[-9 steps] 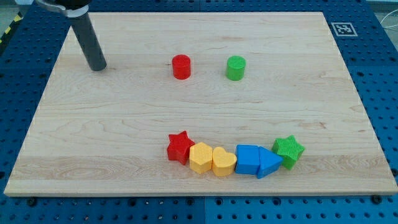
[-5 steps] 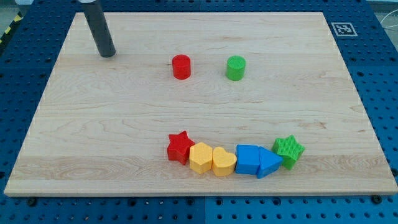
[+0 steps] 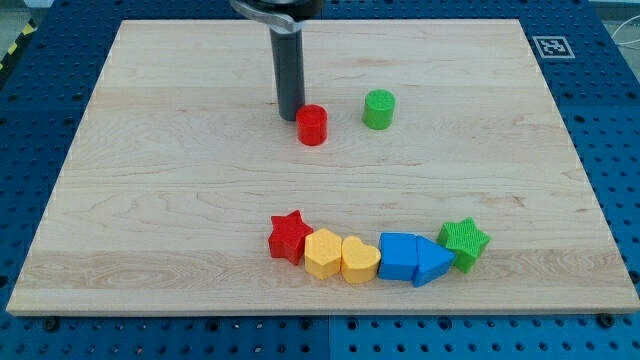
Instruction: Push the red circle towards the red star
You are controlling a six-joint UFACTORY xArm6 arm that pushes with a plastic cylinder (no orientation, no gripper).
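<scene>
Push step under way: my tip [image 3: 291, 114] sits against the red circle [image 3: 312, 125], apparently touching its upper-left edge. No gripper fitted. Red star [image 3: 289, 236] lies well below; next push goes toward the view's bottom.

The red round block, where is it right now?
The red circle sits in the upper middle of the board, just left of the green circle, with my tip touching its upper-left side.

Bare board between red circle [image 3: 312, 125] and red star [image 3: 290, 236]
</scene>
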